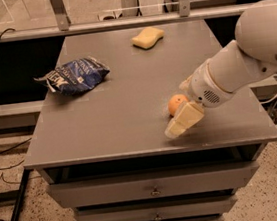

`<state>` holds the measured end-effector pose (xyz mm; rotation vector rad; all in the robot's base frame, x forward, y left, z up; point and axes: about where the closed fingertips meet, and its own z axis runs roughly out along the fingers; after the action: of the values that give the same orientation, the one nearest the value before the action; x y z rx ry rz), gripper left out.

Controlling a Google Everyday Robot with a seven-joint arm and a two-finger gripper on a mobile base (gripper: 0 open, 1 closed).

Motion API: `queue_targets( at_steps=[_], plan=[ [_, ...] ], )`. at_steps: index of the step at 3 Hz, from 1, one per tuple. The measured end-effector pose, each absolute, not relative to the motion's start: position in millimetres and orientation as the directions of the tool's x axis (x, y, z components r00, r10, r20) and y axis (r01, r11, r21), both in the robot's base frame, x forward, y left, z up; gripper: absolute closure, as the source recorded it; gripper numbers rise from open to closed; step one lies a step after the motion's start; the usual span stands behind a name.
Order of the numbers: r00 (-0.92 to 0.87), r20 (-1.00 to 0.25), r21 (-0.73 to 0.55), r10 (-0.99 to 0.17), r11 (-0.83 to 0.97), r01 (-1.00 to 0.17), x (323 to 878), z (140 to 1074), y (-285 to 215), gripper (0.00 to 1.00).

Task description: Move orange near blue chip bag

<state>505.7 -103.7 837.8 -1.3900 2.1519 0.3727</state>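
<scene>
Grey table [131, 133]: gripper [175, 109] fingers [184, 119] spread around orange [176, 102], blue chip bag [74, 76] well apart.

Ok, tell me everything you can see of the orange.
The orange is small, round, bright orange and looks whole. It rests on the grey table, toward the front right, far from the blue chip bag. The gripper is at its right and covers its lower right side; whether they touch cannot be told.
</scene>
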Motion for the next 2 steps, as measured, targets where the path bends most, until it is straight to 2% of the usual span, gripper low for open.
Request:
queue_targets(
  at_steps=[2],
  plan=[
    [-0.324,-0.607,-0.051,-0.725,0.443,-0.895,519.5,833.1,-105.3,0.62]
  ],
)
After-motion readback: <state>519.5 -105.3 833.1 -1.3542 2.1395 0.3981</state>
